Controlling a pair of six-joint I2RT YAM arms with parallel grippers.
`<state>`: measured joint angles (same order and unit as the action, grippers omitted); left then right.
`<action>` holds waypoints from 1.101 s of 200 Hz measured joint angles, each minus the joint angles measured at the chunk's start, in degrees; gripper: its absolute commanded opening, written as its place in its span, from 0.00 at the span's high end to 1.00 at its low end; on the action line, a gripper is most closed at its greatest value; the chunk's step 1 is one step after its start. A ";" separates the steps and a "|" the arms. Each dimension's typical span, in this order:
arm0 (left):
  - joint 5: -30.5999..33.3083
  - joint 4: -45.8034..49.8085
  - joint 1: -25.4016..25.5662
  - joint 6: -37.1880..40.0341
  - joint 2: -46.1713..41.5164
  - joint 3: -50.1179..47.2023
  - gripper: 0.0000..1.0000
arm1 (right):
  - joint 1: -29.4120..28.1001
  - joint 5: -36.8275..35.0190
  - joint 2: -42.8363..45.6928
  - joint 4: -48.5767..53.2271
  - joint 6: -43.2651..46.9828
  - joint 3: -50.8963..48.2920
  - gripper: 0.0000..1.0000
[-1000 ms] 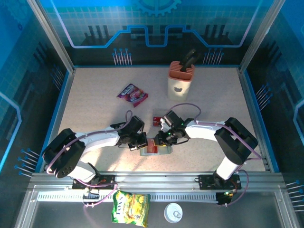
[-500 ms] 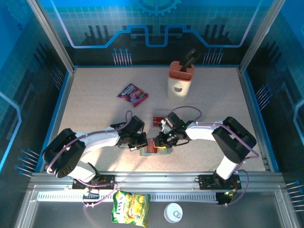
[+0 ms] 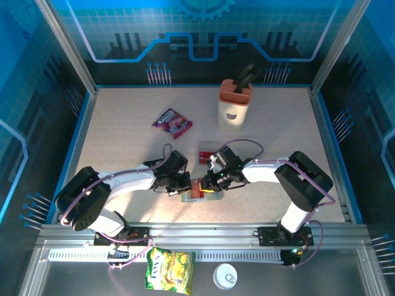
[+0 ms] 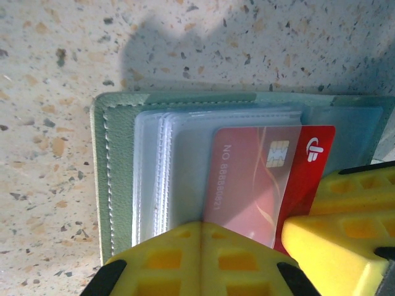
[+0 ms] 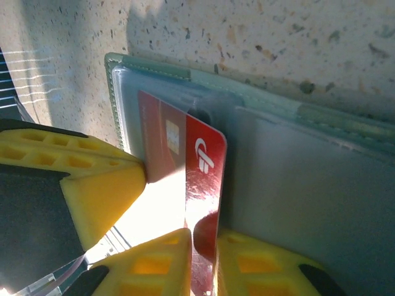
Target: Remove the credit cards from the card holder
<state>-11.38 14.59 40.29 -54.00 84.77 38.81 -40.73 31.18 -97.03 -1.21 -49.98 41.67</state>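
Card holder point(image 3: 212, 196) lies open and flat on the speckled table point(image 3: 123, 154), near the front edge and between the two grippers; in the left wrist view its grey-green stitched cover point(image 4: 102, 179) frames a stack of clear pocket sleeves. A red credit card point(image 4: 265, 179) with a chip and a white logo sits partly in one sleeve, its logo end sticking out past the sleeve's edge. The left gripper point(image 3: 183, 187) has its yellow fingers point(image 4: 160, 259) pressed together, their tips set on the near edge of the sleeves just beside the card. The right gripper point(image 5: 202, 237) is closing its fingers around the free end of that card point(image 5: 203, 160), the card standing edge-on in the narrow slot between them while the holder's pale inner panel point(image 5: 308, 185) spreads out to the right. Just behind the right gripper a second red card point(image 3: 204, 155) lies flat on the table, apart from the holder. Farther back are a purple-red snack packet point(image 3: 172, 122) and a beige knife block point(image 3: 234, 106), both well away from the holder
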 measured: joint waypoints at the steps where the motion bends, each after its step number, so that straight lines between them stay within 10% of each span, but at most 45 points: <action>1: -0.02 0.00 0.00 0.00 0.00 0.00 1.00 | 0.00 0.00 0.00 -0.02 0.00 0.00 0.85; 115: 0.07 0.15 0.00 0.00 -0.02 0.00 1.00 | 2.95 0.83 4.28 2.19 2.47 -2.27 0.95; 220: 1.11 2.14 0.00 0.04 -1.31 0.70 0.96 | 6.10 -4.85 13.44 23.89 17.53 5.38 1.00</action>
<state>-10.26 16.73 40.29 -53.95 83.46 39.51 -34.63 26.33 -83.59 22.68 -32.45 47.05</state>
